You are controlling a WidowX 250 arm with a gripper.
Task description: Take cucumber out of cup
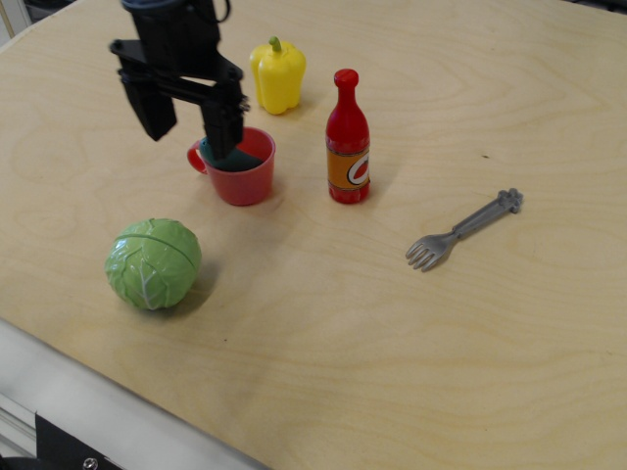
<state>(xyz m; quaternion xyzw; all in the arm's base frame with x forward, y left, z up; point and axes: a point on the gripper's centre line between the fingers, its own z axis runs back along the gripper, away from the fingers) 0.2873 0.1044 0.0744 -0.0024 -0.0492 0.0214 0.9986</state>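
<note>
— Peeking from the small red plastic cup (238, 180), under the black gripper's (189, 115) spread-apart fingers: the dark teal-green plastic cucumber (233, 162).
— Much visible?
— Barely; one finger hides most.

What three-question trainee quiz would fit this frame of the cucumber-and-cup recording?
1. True or false: the tool is shut on the cucumber.
2. Which item stands right of the cup in the image? A) cabbage B) bottle C) fork
3. Fill in: the cucumber is in the ____.

Key
1. False: the jaws are open, one finger in front of the cup.
2. B
3. cup
</note>
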